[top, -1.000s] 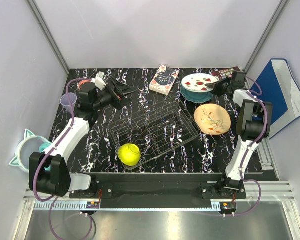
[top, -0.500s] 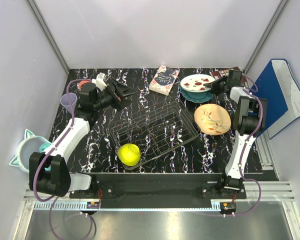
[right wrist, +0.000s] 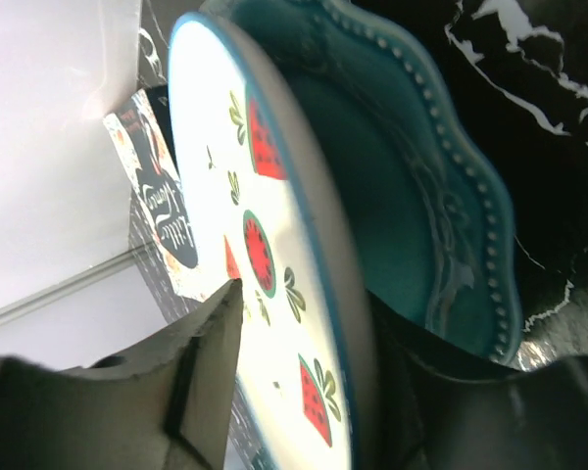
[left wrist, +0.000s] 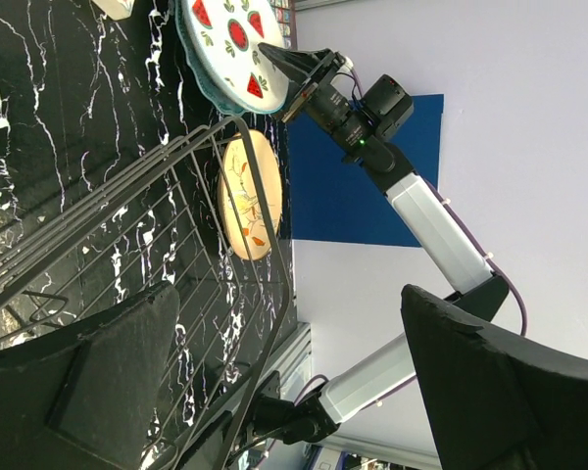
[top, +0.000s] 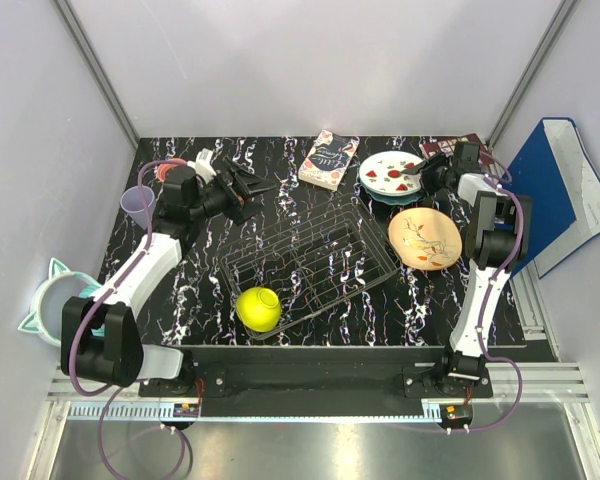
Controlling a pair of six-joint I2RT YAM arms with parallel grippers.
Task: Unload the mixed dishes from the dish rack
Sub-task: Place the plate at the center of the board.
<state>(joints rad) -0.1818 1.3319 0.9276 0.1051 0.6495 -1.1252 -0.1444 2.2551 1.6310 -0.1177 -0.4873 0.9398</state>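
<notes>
Dish rack (top: 310, 262) sits on the tabletop (top: 430, 300), long axis running near-left to far-right, yellow-green bowl (top: 259, 308) in its near-left corner. Beyond its far-right corner, white red-spotted plate (right wrist: 265, 255) leans on teal scalloped plate (right wrist: 412, 196). Right pincer (top: 421, 178) straddles the white rim, clamped or loose I cannot tell. Left pincer (top: 248, 186) gapes wide beyond the far-left corner.

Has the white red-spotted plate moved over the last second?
Yes. The white red-spotted plate has shifted slightly left, toward the patterned book, which has stayed put.
</notes>
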